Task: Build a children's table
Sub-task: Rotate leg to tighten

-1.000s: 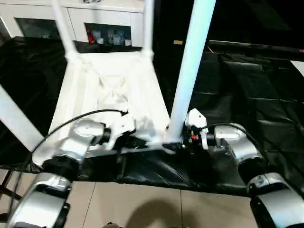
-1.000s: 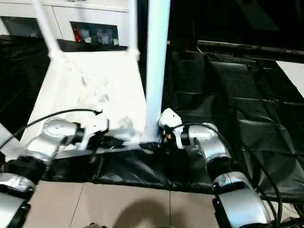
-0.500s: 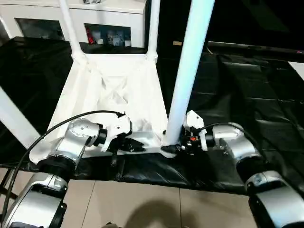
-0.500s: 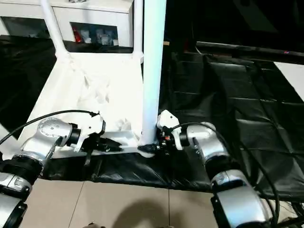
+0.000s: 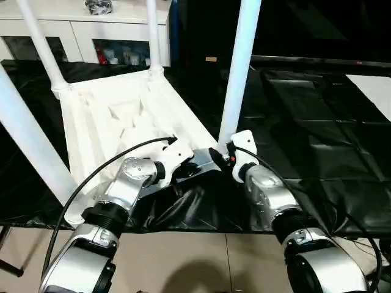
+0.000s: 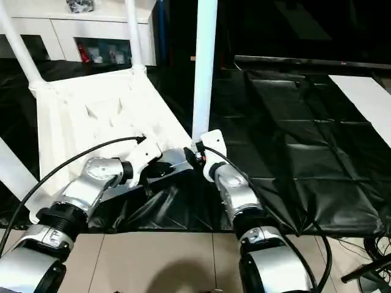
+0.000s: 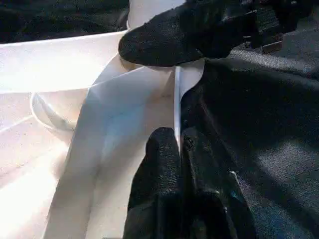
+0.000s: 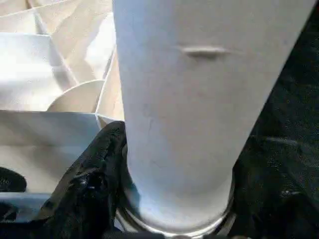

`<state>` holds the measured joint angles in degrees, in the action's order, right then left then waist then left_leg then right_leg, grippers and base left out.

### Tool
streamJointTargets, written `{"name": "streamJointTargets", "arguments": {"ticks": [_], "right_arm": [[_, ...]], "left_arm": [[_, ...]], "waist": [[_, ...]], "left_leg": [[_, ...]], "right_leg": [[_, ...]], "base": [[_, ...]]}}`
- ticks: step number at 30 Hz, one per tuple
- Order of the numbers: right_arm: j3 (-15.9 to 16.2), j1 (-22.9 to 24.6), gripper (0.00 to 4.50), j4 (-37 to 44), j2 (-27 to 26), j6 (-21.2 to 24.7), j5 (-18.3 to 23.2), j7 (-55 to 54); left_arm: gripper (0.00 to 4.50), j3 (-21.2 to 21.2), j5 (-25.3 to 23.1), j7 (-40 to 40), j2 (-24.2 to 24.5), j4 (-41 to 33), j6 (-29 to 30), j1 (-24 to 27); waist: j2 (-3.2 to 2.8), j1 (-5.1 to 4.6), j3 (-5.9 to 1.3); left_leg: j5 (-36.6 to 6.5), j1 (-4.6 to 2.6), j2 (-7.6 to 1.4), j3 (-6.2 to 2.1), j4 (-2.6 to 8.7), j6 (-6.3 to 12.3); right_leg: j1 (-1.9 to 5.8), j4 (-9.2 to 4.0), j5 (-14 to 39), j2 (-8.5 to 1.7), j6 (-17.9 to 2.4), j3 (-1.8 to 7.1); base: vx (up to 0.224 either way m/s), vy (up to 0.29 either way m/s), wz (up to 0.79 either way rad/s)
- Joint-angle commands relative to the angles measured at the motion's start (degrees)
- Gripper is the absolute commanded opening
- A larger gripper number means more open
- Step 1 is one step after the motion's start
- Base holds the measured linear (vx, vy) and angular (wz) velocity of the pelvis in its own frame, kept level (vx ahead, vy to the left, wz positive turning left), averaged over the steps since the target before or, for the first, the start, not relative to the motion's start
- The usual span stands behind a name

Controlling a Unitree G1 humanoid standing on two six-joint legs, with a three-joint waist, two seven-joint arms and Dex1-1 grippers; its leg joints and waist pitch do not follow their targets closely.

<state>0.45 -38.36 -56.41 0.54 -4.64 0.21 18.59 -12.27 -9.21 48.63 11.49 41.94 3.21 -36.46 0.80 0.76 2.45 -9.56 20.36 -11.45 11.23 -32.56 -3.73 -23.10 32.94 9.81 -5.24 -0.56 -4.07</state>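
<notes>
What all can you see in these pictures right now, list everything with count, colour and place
tabletop: one, white, upside down on the black sheet.
legs: four, white, upright in the tabletop's corner sockets.
black sheet: one, covering the work surface.
cabinet: one, white, behind the work surface.
floor: pale tiles, below the near edge.
left gripper: black, shut on the tabletop's near rim.
right gripper: black, around the near right leg's base.

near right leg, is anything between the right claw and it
Nothing visible. The right claw is around the base of the long white round tube leg, its black fingers against the tube where it enters the white plastic tabletop's corner socket.
</notes>
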Motion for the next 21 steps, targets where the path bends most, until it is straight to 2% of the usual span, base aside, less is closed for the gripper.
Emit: {"name": "streamJointTargets", "arguments": {"ticks": [1,2,3,5,6,7,8,10,11,12,13,14,15,16,17,18,19,20,21], "right_arm": [[3.81,0.06,3.4,2.28,-3.7,-2.78,-0.98,7.16],[3.81,0.06,3.4,2.28,-3.7,-2.78,-0.98,7.16],[3.46,0.31,3.43,2.8,-3.02,-3.03,-0.34,8.4],[3.05,0.63,3.54,3.33,-1.45,-3.13,0.46,10.7],[2.98,0.69,3.81,3.43,-1.16,-3.13,0.61,11.17],[2.86,0.91,3.87,4.02,1.4,-2.81,1.82,16.0],[2.92,0.92,3.87,4.09,1.91,-2.78,1.99,16.92],[4.53,0.79,3.89,4.32,6.63,-3.59,2.08,25.88],[4.6,0.78,3.89,4.31,6.82,-3.68,2.04,26.23],[5.34,0.51,3.89,4.1,8.84,-4.66,1.67,30.76],[5.55,0.38,3.89,4.05,9.51,-4.91,1.63,32.59],[6.13,0.07,3.89,3.89,10.71,-5.5,1.49,35.84],[6.44,-0.16,3.89,3.72,11.53,-5.96,1.34,38.18],[7.09,-0.46,3.89,3.54,12.49,-6.38,1.07,41.19],[7.54,-0.74,3.89,3.38,13.21,-6.48,1.02,43.84],[7.8,-0.84,3.89,3.51,13.57,-6.31,1.13,45.47],[7.92,-0.91,3.89,3.51,13.7,-6.2,1.16,46.08],[8.35,-1.19,3.89,3.52,14.15,-5.69,1.33,48.45],[8.48,-1.26,3.71,3.49,14.26,-5.66,1.39,48.95]], "left_arm": [[0.0,-4.36,-0.24,1.67,-2.98,0.63,-2.41,-0.42],[0.0,-4.36,-0.24,1.67,-2.98,0.63,-2.41,-0.42],[0.0,-4.28,-0.32,2.22,-2.18,0.76,-3.04,-0.56],[0.0,-4.25,-0.47,3.37,-0.8,0.74,-4.23,-0.56],[0.0,-4.26,-0.52,3.57,-0.54,0.71,-4.45,-0.55],[0.0,-4.19,-0.01,6.68,1.49,0.16,-6.22,-0.15],[0.0,-4.14,0.1,7.23,1.86,-0.02,-6.35,-0.05],[0.0,-3.83,1.87,13.34,4.72,-1.26,-8.36,0.84],[0.0,-3.81,1.96,13.59,4.82,-1.31,-8.41,0.87],[0.0,-3.54,3.2,17.22,6.1,-1.73,-9.44,1.31],[0.0,-3.47,3.65,18.71,6.58,-1.85,-9.99,1.47],[0.0,-3.31,4.24,20.59,7.38,-1.92,-10.21,1.56],[0.0,-3.24,4.66,21.81,7.92,-1.88,-10.38,1.58],[0.0,-3.06,5.36,23.57,8.6,-1.85,-10.07,1.56],[0.0,-2.95,5.75,24.78,9.15,-1.66,-10.09,1.44],[0.0,-2.97,6.11,25.5,9.57,-1.42,-10.32,1.33],[0.0,-2.94,6.27,25.84,9.69,-1.31,-10.32,1.27],[0.0,-2.81,6.92,27.13,10.15,-0.83,-10.37,0.98],[0.0,-2.78,7.05,27.38,10.24,-0.72,-10.42,0.91]], "waist": [[-0.14,-0.24,-2.64],[-0.16,-0.15,-2.68],[0.17,-0.16,-2.74],[0.01,-0.25,-2.8],[0.25,-0.17,-2.85],[0.3,-0.16,-2.85],[0.33,0.02,-3.03],[0.19,0.33,-3.48],[0.18,0.51,-3.48],[0.36,0.77,-3.48],[0.16,1.19,-3.56],[-0.1,1.85,-3.75],[-0.12,2.02,-3.81],[0.25,2.2,-3.88],[0.27,2.36,-3.95],[0.51,2.65,-3.91],[0.39,2.81,-3.88],[0.48,2.94,-3.83],[0.49,3.01,-3.79]], "left_leg": [[-28.46,-1.21,-1.35,-1.66,4.05,-0.03],[-27.83,-1.06,-1.43,-1.59,4.12,0.25],[-26.96,-0.77,-1.44,-1.6,4.21,0.61],[-26.09,-0.52,-1.54,-1.49,4.25,0.92],[-25.31,-0.51,-1.56,-1.37,4.19,1.3],[-24.86,-0.53,-1.61,-1.27,4.17,1.41],[-23.58,-0.24,-1.57,-1.21,4.07,2.12],[-19.48,-0.1,-1.93,-0.93,3.86,3.01],[-18.62,-0.09,-1.91,-0.83,3.74,3.19],[-17.9,-0.29,-1.94,-0.48,3.49,3.72],[-15.88,0.1,-2.06,-0.31,3.42,4.22],[-13.6,0.03,-2.3,-0.13,3.26,4.53],[-12.45,-0.05,-2.39,0.01,3.16,4.7],[-10.58,0.32,-2.21,0.05,2.98,5.23],[-9.73,0.42,-2.2,0.06,2.91,5.5],[-9.08,0.11,-2.25,0.23,2.76,6.12],[-8.9,0.12,-2.22,0.22,2.71,6.34],[-9.18,0.12,-2.23,0.23,2.74,6.5],[-9.66,0.13,-2.25,0.2,2.8,6.34]], "right_leg": [[0.77,-6.03,33.34,-2.87,-5.25,1.52],[0.79,-5.86,31.8,-2.88,-5.76,1.72],[1.03,-5.46,30.41,-2.91,-6.45,1.82],[1.19,-5.22,28.25,-2.96,-7.36,2.03],[1.26,-5.02,27.02,-2.95,-7.96,2.13],[1.23,-4.96,26.35,-2.97,-8.3,2.22],[1.68,-4.7,24.47,-2.98,-8.81,2.27],[1.86,-3.81,17.18,-2.93,-11.37,2.43],[1.87,-3.64,15.69,-2.87,-12.04,2.37],[1.69,-3.52,14.27,-2.87,-13.13,2.44],[2.08,-3.08,12.35,-2.85,-13.86,2.38],[2.09,-2.53,9.12,-2.68,-14.61,2.29],[2.06,-2.26,7.02,-2.58,-15.11,2.31],[2.47,-1.67,3.82,-2.46,-15.87,2.23],[2.59,-1.44,2.58,-2.53,-16.11,2.26],[2.32,-1.34,0.99,-2.49,-16.62,2.33],[2.36,-1.24,0.72,-2.55,-16.86,2.36],[2.41,-1.29,1.55,-2.61,-16.84,2.32],[2.44,-1.4,2.93,-2.72,-16.57,2.33]], "base": [[0.0,0.0,0.0],[0.0,0.0,0.0],[0.0,0.0,0.0],[0.0,0.0,0.0],[0.0,0.0,0.0],[0.0,0.0,0.0],[0.0,0.0,0.0],[0.0,0.0,0.0],[0.0,0.0,0.0],[0.0,0.0,0.0],[0.068,-0.031,0.06],[0.0,0.0,0.0],[0.0,0.0,0.0],[0.0,0.0,0.0],[0.0,0.0,0.0],[0.0,0.0,0.0],[0.0,0.0,0.0],[0.0,0.0,0.0],[0.0,0.0,0.0]]}}
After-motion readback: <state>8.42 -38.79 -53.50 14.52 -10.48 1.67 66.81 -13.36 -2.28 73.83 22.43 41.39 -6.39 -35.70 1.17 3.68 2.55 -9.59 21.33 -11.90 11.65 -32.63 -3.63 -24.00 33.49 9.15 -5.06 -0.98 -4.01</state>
